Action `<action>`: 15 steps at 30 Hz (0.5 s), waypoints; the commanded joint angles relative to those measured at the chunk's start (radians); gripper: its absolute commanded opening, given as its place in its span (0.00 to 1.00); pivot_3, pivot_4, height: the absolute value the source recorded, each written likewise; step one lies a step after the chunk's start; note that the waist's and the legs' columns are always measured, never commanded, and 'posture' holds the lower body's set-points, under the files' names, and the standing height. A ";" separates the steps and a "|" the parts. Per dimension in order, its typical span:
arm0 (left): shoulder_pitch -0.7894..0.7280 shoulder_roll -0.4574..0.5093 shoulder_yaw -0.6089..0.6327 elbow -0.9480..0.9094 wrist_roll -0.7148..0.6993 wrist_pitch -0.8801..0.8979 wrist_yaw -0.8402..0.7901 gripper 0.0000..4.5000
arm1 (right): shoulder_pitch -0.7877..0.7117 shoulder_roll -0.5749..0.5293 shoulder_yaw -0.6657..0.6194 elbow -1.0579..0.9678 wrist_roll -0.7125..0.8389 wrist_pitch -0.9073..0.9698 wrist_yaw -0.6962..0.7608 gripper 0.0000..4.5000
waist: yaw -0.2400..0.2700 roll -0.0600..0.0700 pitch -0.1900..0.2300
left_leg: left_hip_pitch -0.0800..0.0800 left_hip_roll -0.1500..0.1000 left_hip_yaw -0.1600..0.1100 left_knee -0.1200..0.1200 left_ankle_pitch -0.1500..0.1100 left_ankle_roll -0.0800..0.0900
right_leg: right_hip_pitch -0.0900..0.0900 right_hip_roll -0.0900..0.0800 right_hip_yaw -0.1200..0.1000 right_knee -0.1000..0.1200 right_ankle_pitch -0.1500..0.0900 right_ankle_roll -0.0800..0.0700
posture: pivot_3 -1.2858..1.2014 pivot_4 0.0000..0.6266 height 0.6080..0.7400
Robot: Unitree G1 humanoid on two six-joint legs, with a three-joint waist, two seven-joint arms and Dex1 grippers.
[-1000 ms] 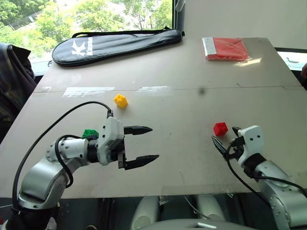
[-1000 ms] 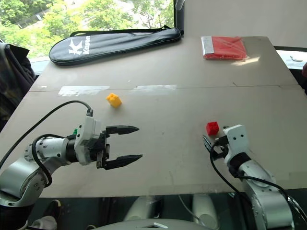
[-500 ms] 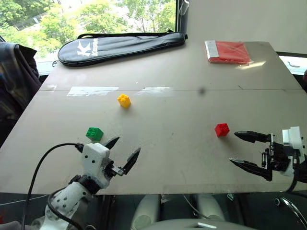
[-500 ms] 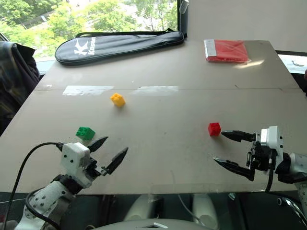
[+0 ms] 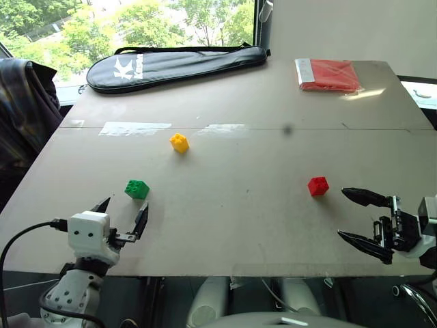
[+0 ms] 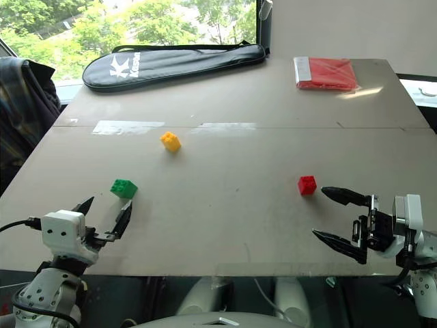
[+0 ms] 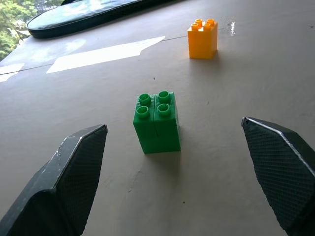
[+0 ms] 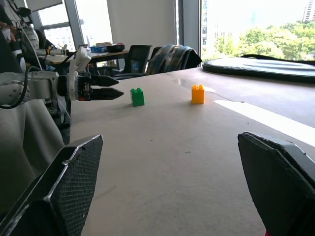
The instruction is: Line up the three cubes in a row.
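Beige desk (image 5: 273, 225) by the window carries the three bricks, well apart and not in a row: yellow brick (image 5: 179, 142) farthest out, green brick (image 5: 136, 188) near left, red brick (image 5: 317, 186) near right. Since a second ago the left claw (image 5: 123, 217) has swung from pointing across the desk to just short of the green brick, fingers spread; the right claw (image 5: 362, 219) has turned sideways, fingers spread, near the red brick. Both hold nothing, so lining up has probably not begun.
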 commanded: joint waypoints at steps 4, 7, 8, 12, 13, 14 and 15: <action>-0.069 0.062 0.031 0.102 -0.021 -0.006 -0.029 1.00 | 0.006 0.014 0.015 -0.058 -0.001 -0.023 -0.047 1.00 | -0.001 0.000 0.000 | 0.000 0.000 0.000 0.000 0.000 0.000 | 0.000 0.000 0.000 0.000 0.000 0.000 | 0.52 0.24 1.00; -0.101 0.064 0.021 0.124 -0.021 0.014 -0.016 1.00 | 0.003 0.019 0.021 -0.062 -0.005 -0.027 -0.062 1.00 | -0.001 0.000 0.000 | 0.000 0.000 0.000 0.000 0.000 0.000 | 0.000 0.000 0.000 0.000 0.002 0.003 | 0.52 0.24 1.00; -0.116 0.067 0.020 0.137 -0.015 0.017 -0.011 1.00 | 0.003 0.019 0.023 -0.063 -0.005 -0.029 -0.065 1.00 | -0.001 0.000 0.000 | 0.000 0.000 0.000 0.000 0.000 0.000 | 0.000 0.000 0.000 0.000 0.002 0.003 | 0.52 0.24 1.00; -0.182 0.095 -0.005 0.204 -0.004 0.086 -0.007 1.00 | 0.007 0.018 0.031 -0.066 -0.002 -0.038 -0.072 1.00 | -0.001 0.000 0.000 | 0.000 0.000 0.000 0.000 0.000 0.000 | 0.000 0.000 0.000 0.000 0.002 0.003 | 0.52 0.24 1.00; -0.189 0.103 -0.020 0.214 0.005 0.107 -0.008 1.00 | 0.009 0.018 0.031 -0.066 -0.002 -0.041 -0.072 1.00 | -0.001 0.000 0.000 | 0.000 0.000 -0.001 0.000 0.000 0.000 | 0.000 0.000 0.000 0.000 0.002 0.003 | 0.52 0.24 1.00; -0.196 0.110 -0.032 0.219 0.018 0.122 0.000 1.00 | 0.011 0.017 0.031 -0.064 -0.002 -0.046 -0.070 1.00 | -0.001 0.000 0.000 | 0.000 0.000 -0.001 0.000 0.000 0.000 | 0.000 0.000 -0.001 0.000 0.002 0.003 | 0.52 0.24 1.00; -0.201 0.110 -0.037 0.220 0.020 0.129 0.005 1.00 | 0.013 0.017 0.029 -0.063 -0.003 -0.050 -0.070 1.00 | -0.002 0.000 0.000 | 0.000 0.000 0.000 0.000 0.000 0.000 | 0.000 0.000 0.000 0.000 0.002 0.003 | 0.52 0.24 1.00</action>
